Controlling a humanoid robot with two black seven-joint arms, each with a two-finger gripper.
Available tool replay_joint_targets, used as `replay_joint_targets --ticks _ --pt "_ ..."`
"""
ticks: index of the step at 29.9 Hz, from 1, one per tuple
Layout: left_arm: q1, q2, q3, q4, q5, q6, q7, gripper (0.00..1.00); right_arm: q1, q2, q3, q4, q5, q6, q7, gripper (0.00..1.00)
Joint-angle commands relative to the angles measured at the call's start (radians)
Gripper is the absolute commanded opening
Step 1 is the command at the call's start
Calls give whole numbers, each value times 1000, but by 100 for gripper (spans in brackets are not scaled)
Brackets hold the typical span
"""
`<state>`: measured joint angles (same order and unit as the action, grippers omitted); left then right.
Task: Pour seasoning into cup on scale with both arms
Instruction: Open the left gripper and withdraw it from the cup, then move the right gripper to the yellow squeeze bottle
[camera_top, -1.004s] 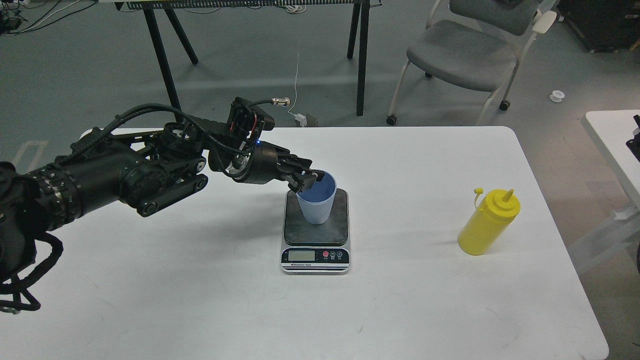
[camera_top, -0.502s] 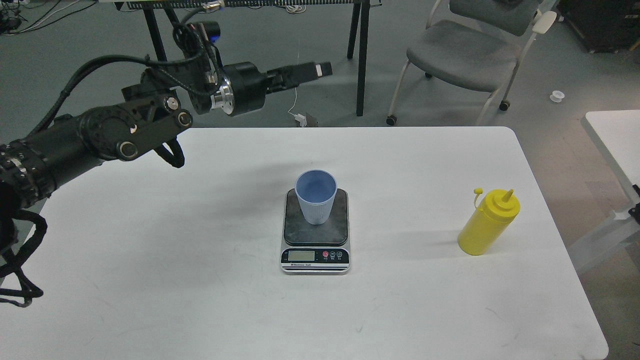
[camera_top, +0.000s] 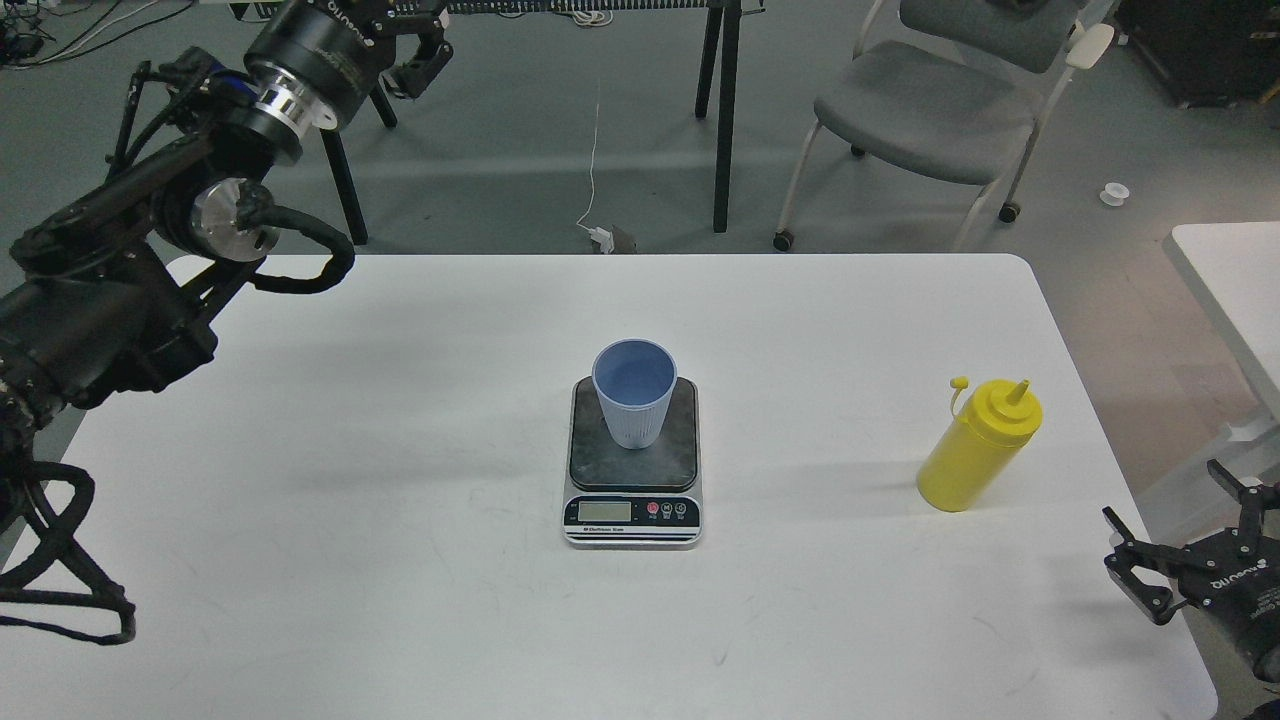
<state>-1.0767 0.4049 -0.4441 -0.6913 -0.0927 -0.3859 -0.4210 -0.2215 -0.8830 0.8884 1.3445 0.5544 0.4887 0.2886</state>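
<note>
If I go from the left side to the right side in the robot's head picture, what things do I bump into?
Left gripper raised at the top left → blue cup standing on the scale → yellow seasoning bottle → right gripper, jaws spread, at the table's right edge.

white table (camera_top: 400, 500), scale (camera_top: 632, 520) center, seasoning (camera_top: 975, 450) right

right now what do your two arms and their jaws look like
Both arms are black. The left arm has thick round links, silver joint rings and looped black cables. The right gripper is a black claw with thin spread prongs and pale lettering on its body.
</note>
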Motion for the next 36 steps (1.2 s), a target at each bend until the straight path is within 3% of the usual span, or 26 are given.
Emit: replay_joint_targets --ticks 1,5,36 --pt "84 -5 -129 22 -65 -14 76 99 -3 71 -6 4 -7 0 -2 100" --pt "158 -11 -228 23 -68 -14 87 99 -1 143 -6 4 -27 0 -2 100" --pt "181 3 -203 24 -50 -14 90 99 136 400 1 -157 -133 0 -16 100"
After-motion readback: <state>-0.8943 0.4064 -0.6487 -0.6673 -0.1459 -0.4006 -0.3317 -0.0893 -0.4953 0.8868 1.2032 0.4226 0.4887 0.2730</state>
